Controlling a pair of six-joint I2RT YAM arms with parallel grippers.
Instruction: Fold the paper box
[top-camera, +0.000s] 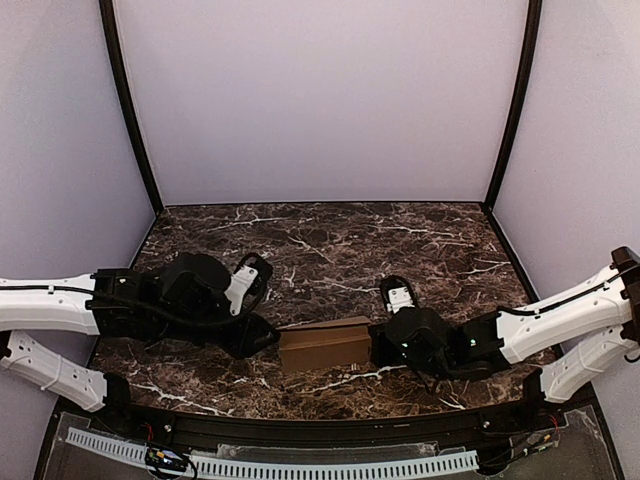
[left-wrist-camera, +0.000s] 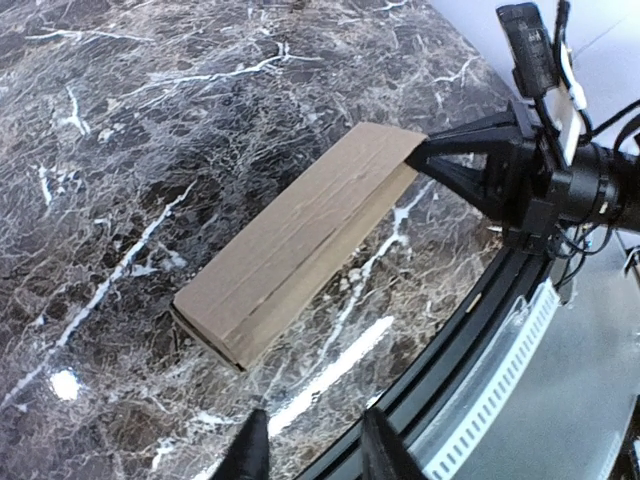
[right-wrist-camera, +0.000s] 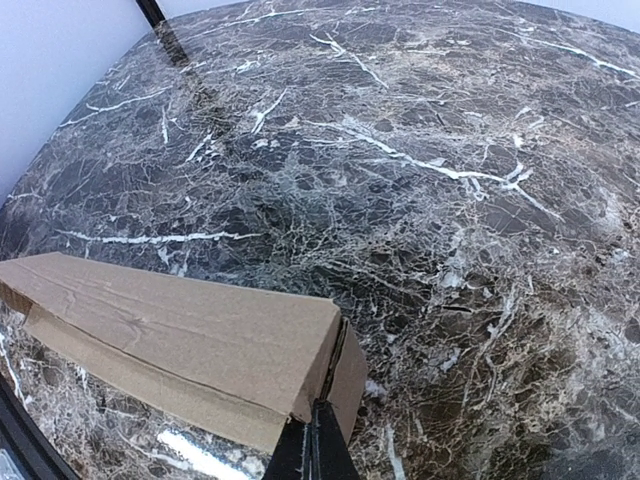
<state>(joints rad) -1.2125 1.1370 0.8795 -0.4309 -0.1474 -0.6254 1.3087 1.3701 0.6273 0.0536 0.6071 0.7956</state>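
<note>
The paper box (top-camera: 322, 345) is a narrow brown cardboard box lying flat near the table's front edge, its long side running left to right. My left gripper (top-camera: 262, 340) stands open just off its left end; in the left wrist view its black fingertips (left-wrist-camera: 255, 440) are apart from the box (left-wrist-camera: 295, 240), with only bare marble between them. My right gripper (right-wrist-camera: 313, 425) is shut, with its tips against the seam of the end flap at the box's right end (right-wrist-camera: 345, 375). The left wrist view also shows the right gripper (left-wrist-camera: 430, 155) at the box's far end.
The dark marble table (top-camera: 340, 250) stretches back to pale enclosure walls with black corner posts (top-camera: 130, 110). A black rail (top-camera: 320, 430) and a white perforated strip (top-camera: 300, 465) run along the near edge, just in front of the box.
</note>
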